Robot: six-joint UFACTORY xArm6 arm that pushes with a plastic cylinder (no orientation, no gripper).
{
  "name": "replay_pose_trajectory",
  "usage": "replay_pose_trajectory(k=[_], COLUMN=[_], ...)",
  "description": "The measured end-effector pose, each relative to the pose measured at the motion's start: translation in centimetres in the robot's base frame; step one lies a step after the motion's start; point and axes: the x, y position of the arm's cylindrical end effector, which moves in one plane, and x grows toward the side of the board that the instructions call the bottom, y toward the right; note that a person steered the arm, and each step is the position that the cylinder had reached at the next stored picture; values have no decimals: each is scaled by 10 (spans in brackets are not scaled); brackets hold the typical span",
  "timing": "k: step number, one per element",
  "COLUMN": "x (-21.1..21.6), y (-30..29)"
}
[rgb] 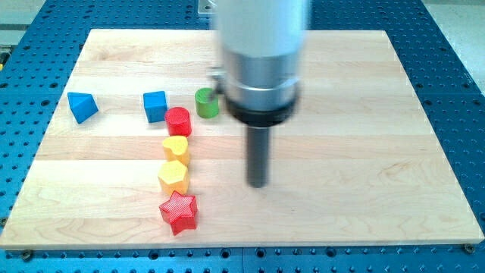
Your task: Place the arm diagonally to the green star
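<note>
Resting on the surface (364,152), my tip (258,184) ends a plain rod. No claw is fitted, so nothing opens or grips. No green star can be made out. The only green block (206,102), apparently round, lies at 11 o'clock, apart from my tip. Its pointing direction and long axis cannot be determined.

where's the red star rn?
The red star sits near the view's bottom edge, left of centre, at the foot of the block column just below the yellow block; my tip is off to its upper right.
</note>
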Motion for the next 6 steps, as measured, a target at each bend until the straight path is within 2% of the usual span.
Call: replay_pose_trajectory(k=[1, 3, 4, 6], x=[4, 4, 4, 3], y=[109, 215, 252, 239])
